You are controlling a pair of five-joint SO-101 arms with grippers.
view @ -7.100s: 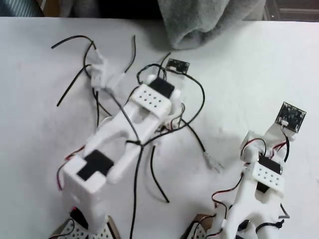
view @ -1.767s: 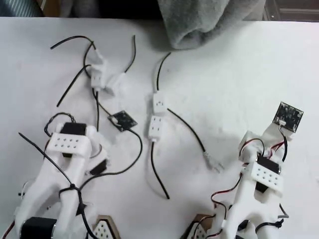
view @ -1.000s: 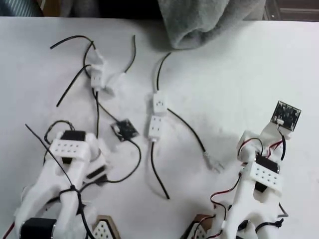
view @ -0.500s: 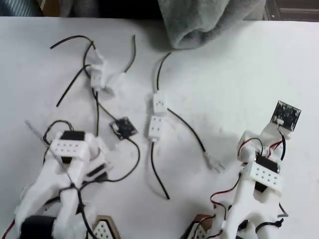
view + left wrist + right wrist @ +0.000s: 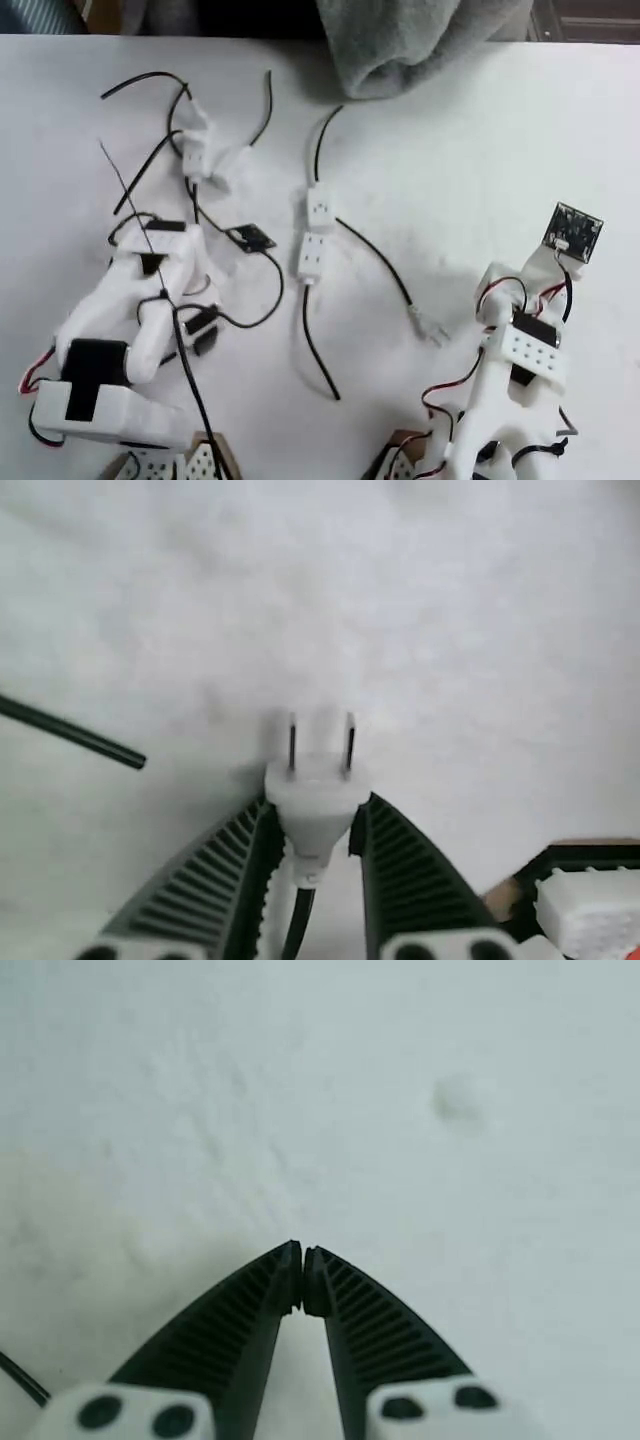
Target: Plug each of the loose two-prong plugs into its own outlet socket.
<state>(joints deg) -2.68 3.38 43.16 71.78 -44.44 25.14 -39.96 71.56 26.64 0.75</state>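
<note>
Between its ribbed black fingers (image 5: 235,870) the left tool (image 5: 315,802) clamps a white two-prong plug (image 5: 315,780); the right tool (image 5: 302,1280) is closed

Pretty sure I live in some kind of robotics lab or maker workshop, can't tell whose. Plain white counter (image 5: 480,150), and my arms (image 5: 130,310) are chunky white plastic with a bare circuit board (image 5: 572,230) sitting out by one wrist. Short cut-off cords with white socket blocks (image 5: 318,252) lie around mid-counter. There's a grey cloth (image 5: 420,45) dumped over the far edge, with dim room clutter behind it.
</note>
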